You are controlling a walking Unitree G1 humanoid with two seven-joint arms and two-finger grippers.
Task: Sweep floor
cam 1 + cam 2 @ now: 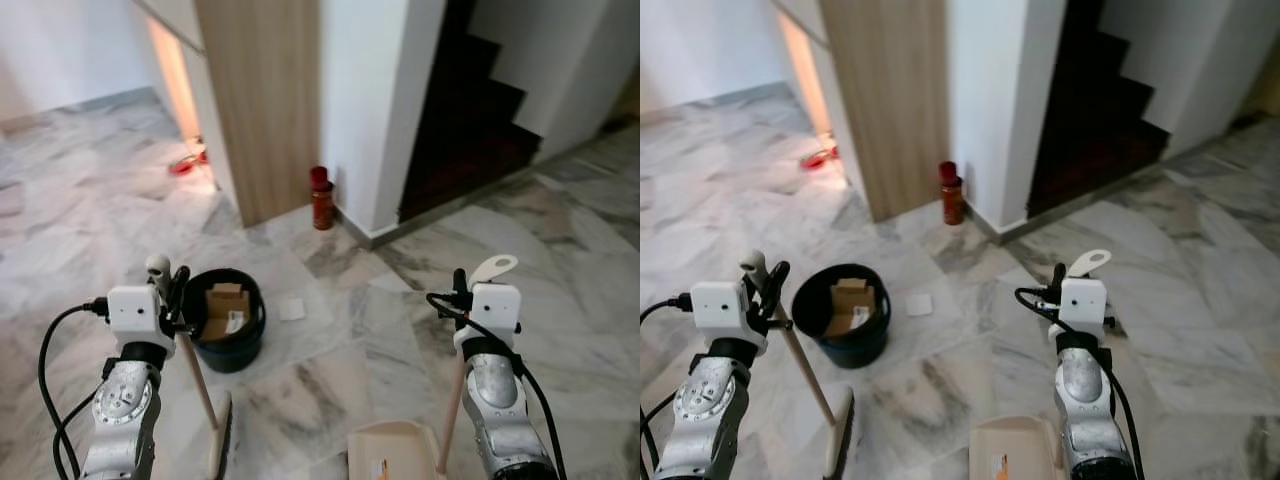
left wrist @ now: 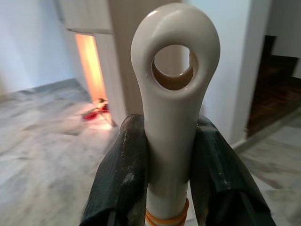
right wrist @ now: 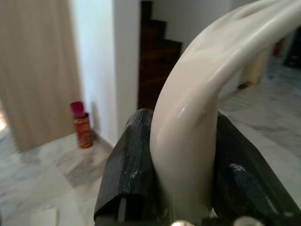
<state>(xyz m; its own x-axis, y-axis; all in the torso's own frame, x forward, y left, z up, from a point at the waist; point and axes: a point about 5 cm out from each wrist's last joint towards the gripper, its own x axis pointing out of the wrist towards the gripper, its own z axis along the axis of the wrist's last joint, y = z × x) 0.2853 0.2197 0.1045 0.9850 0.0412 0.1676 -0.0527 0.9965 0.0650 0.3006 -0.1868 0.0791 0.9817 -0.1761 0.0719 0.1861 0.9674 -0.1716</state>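
Left wrist view shows the left gripper (image 2: 171,155) pinching a cream plastic broom handle (image 2: 171,117) near its looped end; the right gripper (image 3: 181,160) clamps a cream dustpan handle (image 3: 197,108). Both likely handle light, stiff, slightly slick. A scrap of white paper (image 1: 291,308) lies right of the black bin (image 1: 226,318).

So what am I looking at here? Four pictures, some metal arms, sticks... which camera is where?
This is a humanoid robot about to sweep. The two wide pictures come from cameras in its head, looking down at its own silver arms. The two close-ups come from cameras on its wrists.

The left gripper is clamped on a broom handle; the left wrist view shows its black fingers squeezing the handle's cream looped end. The right gripper holds the dustpan handle, with the dustpan resting on the marble floor.

Also on the floor: a black bin holding cardboard, a small white scrap beside it, and a red can by the wall.
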